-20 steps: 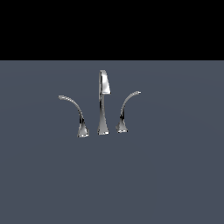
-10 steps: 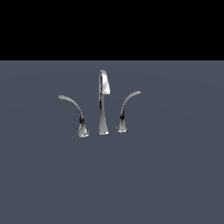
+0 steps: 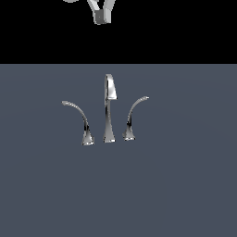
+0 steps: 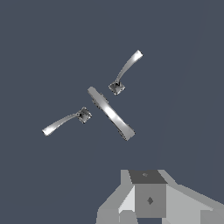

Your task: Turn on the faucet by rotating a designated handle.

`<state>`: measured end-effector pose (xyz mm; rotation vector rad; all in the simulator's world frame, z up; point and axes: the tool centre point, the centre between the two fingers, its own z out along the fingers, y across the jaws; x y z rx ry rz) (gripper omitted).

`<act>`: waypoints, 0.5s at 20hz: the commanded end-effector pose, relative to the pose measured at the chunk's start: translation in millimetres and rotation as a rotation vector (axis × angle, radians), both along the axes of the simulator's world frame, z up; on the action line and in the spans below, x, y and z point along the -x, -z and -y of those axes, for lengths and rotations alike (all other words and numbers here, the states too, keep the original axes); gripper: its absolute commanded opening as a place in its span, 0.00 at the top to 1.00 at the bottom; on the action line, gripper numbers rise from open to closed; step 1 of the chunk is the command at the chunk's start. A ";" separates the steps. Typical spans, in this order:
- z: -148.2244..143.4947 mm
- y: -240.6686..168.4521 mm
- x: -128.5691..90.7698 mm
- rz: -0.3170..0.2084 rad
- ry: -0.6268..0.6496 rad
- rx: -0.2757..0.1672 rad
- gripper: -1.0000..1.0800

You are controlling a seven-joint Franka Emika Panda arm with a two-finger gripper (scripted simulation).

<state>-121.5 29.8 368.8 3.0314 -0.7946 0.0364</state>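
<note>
Here's the pincer [image 3: 102, 16] peeking in at the top of the exterior view, high above the faucet [image 3: 109, 109] and well clear of it, touching nothing and carrying nothing. Only a grey finger block and pale struts show there, and the wrist view catches the fingers at the frame edge with their tips together, so the pincer is shut.

Down on the slate-grey counter [image 3: 185, 185] the chrome set stands alone. The tall spout [image 3: 110, 88] rises in the middle on its flared base. On the exterior view's right is the handle [image 3: 133, 115], the shorter, steeper lever, curving up to a pale tip. On the exterior view's left sits the longer lever [image 3: 77, 118], arching wider and away from the spout.

From the wrist view, all three pieces lie well apart from the arm.
</note>
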 end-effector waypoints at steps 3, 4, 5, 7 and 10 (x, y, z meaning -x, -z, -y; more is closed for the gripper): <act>3.6 27.6 -29.2 -0.001 0.117 -0.005 1.00; 5.0 33.7 -35.5 -0.002 0.142 -0.006 1.00; 6.5 39.7 -41.9 -0.002 0.168 -0.006 1.00; 10.0 51.7 -54.4 -0.003 0.218 -0.008 1.00; 16.5 69.8 -72.8 -0.004 0.295 -0.010 1.00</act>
